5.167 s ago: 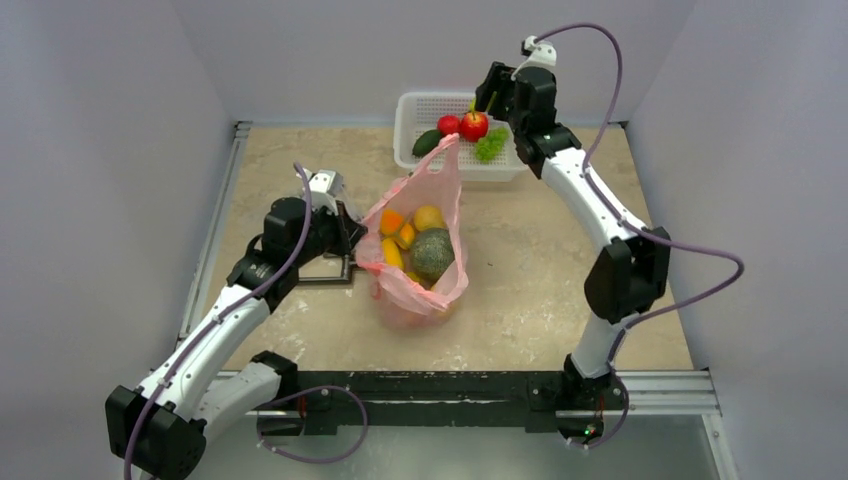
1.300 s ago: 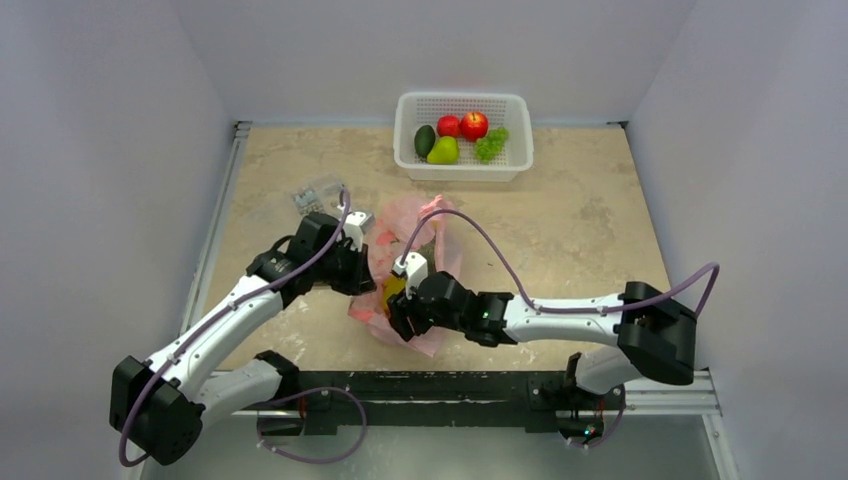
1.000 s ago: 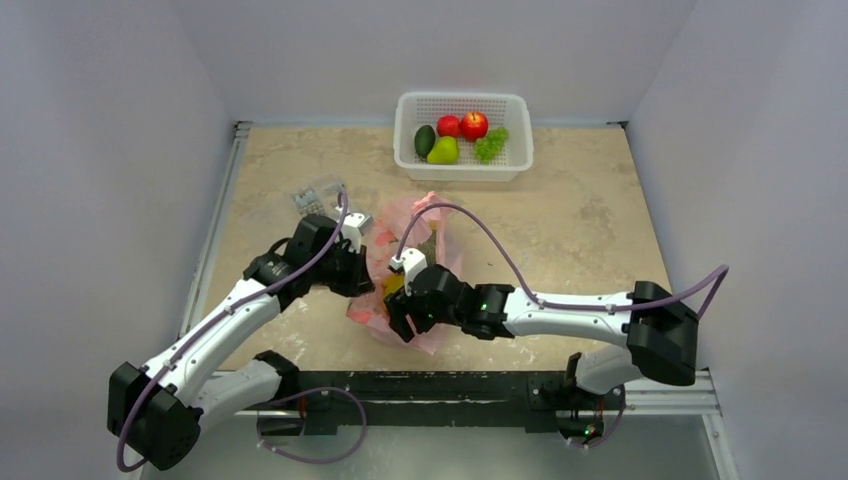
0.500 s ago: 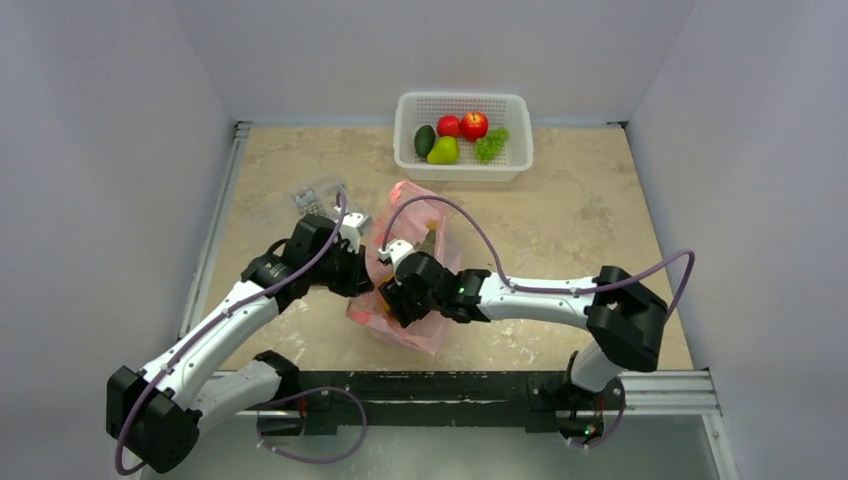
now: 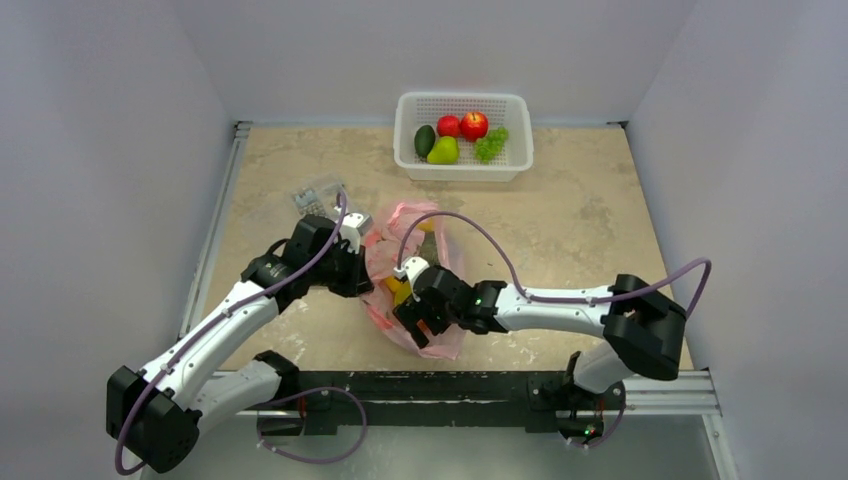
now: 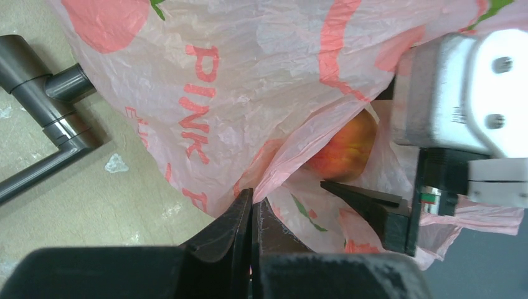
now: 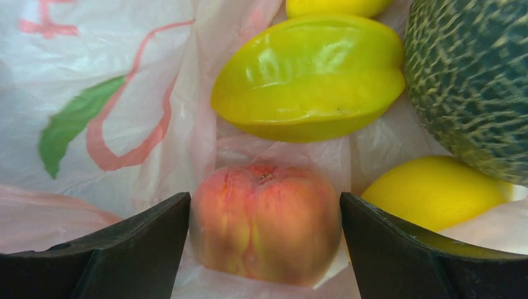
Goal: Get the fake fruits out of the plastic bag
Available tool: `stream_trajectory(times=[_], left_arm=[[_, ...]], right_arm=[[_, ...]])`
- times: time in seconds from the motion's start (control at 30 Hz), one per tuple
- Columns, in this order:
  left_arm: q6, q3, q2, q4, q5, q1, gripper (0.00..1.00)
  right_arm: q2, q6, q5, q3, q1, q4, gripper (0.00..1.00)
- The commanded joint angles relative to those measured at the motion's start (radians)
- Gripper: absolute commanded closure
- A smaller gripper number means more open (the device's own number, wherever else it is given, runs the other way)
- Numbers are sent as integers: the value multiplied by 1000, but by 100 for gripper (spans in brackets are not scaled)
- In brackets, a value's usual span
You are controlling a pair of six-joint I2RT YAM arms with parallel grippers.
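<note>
The pink plastic bag (image 5: pixel 382 262) lies mid-table with its mouth open. My left gripper (image 5: pixel 357 272) is shut on a fold of the bag's edge (image 6: pixel 252 198). My right gripper (image 5: pixel 416 318) is inside the bag, its fingers (image 7: pixel 127 249) open on both sides of an orange-pink peach (image 7: pixel 264 218). The peach also shows in the left wrist view (image 6: pixel 345 146). Behind it lie a yellow-green star fruit (image 7: pixel 311 75), the rough green melon (image 7: pixel 473 81) and a yellow fruit (image 7: pixel 436 190). In the top view the fruits are mostly hidden by the arm and bag.
A white perforated basket (image 5: pixel 520 135) stands at the back with two red apples (image 5: pixel 462 125), a pear, an avocado shape and grapes. A small clear object (image 5: pixel 318 195) lies left of the bag. A grey L-shaped bar (image 6: pixel 43 124) lies on the table beside the bag.
My right gripper has drawn back toward the near edge within the bag and lies lower in the bag. The left gripper keeps its hold on the bag's edge.
</note>
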Motion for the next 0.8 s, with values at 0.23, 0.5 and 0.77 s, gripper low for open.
stream_trajectory(times=[0.23, 0.5, 0.77], left_arm=[[12, -5, 0, 15, -1, -1, 100], [15, 3, 18, 14, 2, -2, 100], [15, -2, -14, 17, -29, -2, 100]], right_arm=[[127, 127, 77, -71, 13, 163, 33], [14, 91, 132, 22, 12, 283, 62], [-76, 117, 155, 60, -45, 382, 76]])
